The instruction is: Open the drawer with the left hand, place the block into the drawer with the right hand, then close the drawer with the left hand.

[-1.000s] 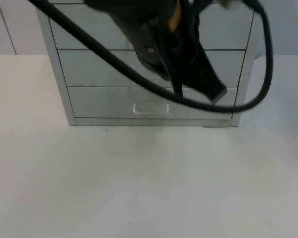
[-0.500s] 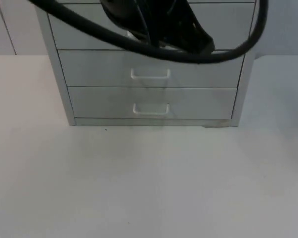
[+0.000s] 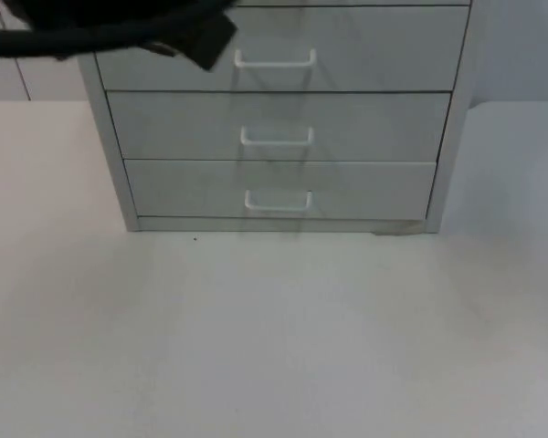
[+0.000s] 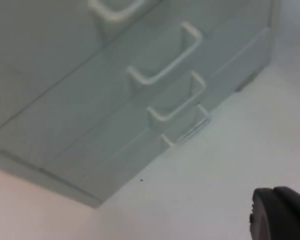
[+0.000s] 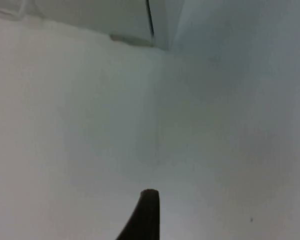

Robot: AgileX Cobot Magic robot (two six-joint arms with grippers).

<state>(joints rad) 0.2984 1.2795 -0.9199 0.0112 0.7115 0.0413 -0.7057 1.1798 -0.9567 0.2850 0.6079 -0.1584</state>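
Observation:
A pale grey cabinet [image 3: 279,119] stands at the back of the white table, with at least four drawers stacked in its front. The drawers are pushed in flush. Each carries a white bar handle. My left gripper [image 3: 204,38] hovers at the cabinet's upper left, level with the third drawer from the bottom and left of its handle, touching nothing. In the left wrist view the handles [image 4: 166,61] run in a slanted row ahead of the left gripper [image 4: 281,216]. My right gripper [image 5: 146,215] hangs over bare table near the cabinet's lower corner [image 5: 151,35].
White table top [image 3: 274,338] stretches wide in front of the cabinet and to both sides of it. A grey partition wall [image 3: 521,46] closes the back. A tiny dark speck [image 3: 194,239] lies near the cabinet's front left foot.
The left arm has swung up and to the left, away from the cabinet front. The second and third handles from the bottom, covered before, are now in sight. The drawers have not moved.

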